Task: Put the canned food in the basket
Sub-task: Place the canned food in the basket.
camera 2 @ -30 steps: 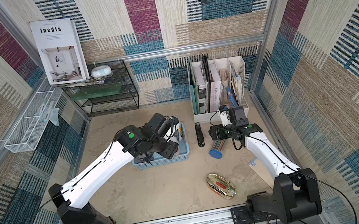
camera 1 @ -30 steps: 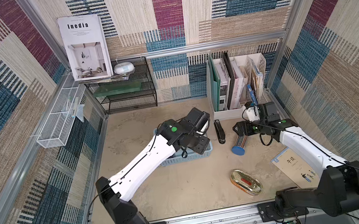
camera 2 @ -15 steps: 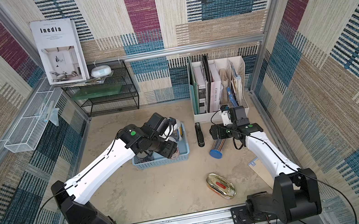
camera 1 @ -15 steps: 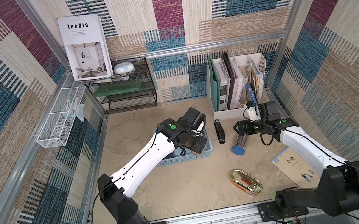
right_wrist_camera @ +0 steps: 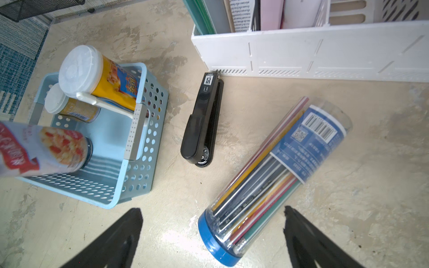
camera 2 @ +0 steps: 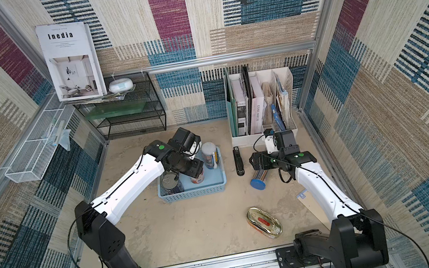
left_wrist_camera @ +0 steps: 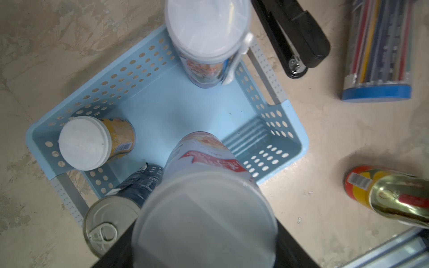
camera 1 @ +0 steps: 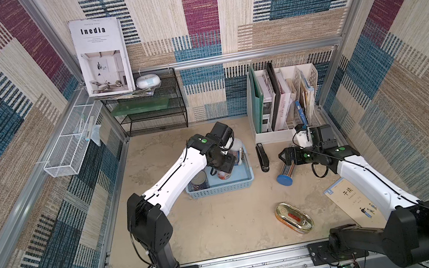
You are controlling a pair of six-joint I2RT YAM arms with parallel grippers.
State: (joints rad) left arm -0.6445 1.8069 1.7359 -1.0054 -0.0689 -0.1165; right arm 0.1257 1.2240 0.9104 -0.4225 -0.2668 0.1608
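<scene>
1. nearest me: oval gold tin (camera 1: 294,217) lies flat on the tabletop (camera 1: 215,226), well apart from the basket (camera 1: 221,189). by my read it's the only can left outside. it sits on the right gripper's side, so i'd give that pick to the right.
2. basket's near corner: silver-topped tin (left_wrist_camera: 109,222) stands upright inside, tucked against the wall, which leaves the middle floor free.
3. left gripper (camera 2: 194,170) is over the basket, jaws clamped on the red-label can (left_wrist_camera: 202,160) up by its white lid. a grip at the top end keeps the can upright and the gripper above the other lids. base is low inside the basket over bare floor; cannot tell if it's touching down.
4. small yellow can (left_wrist_camera: 86,142) and tall white-lidded can (left_wrist_camera: 209,30) stand in the basket near the walls, apart from the held one, so there's room to set it straight down.
5. right gripper (right_wrist_camera: 211,208) hangs over the clear pencil tube (right_wrist_camera: 290,162), jaws spread full wide, nothing in them. the tube is no can; i read this as parking clear of the left gripper's work.
6. farther: black stapler (right_wrist_camera: 202,123) between basket and tube, white file organizer (right_wrist_camera: 301,51) at the back. not task items.
</scene>
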